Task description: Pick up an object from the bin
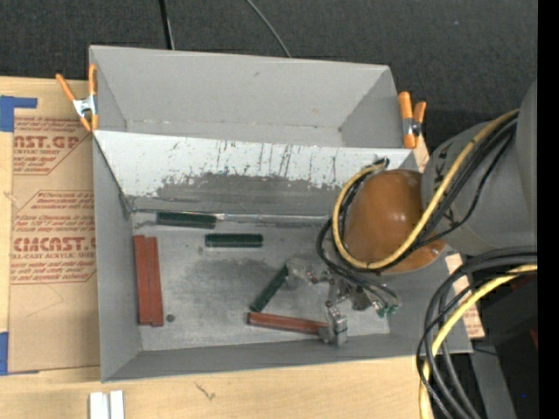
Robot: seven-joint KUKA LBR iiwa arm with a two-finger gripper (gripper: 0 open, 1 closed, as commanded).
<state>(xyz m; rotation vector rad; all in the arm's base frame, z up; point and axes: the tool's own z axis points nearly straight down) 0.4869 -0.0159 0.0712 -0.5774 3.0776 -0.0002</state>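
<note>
The hand (335, 325), spread or pressed together I cannot tell, is low at the right end of a slim red-brown stick (284, 323) lying flat along the front of the bin (113, 260).

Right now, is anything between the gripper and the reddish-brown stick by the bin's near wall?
Nothing visible. The gripper sits right at the right end of the reddish-brown stick. The nearest other thing, a tilted dark green pen, lies just up-left, apart from that end. The bin's near wall runs close alongside the stick.
</note>
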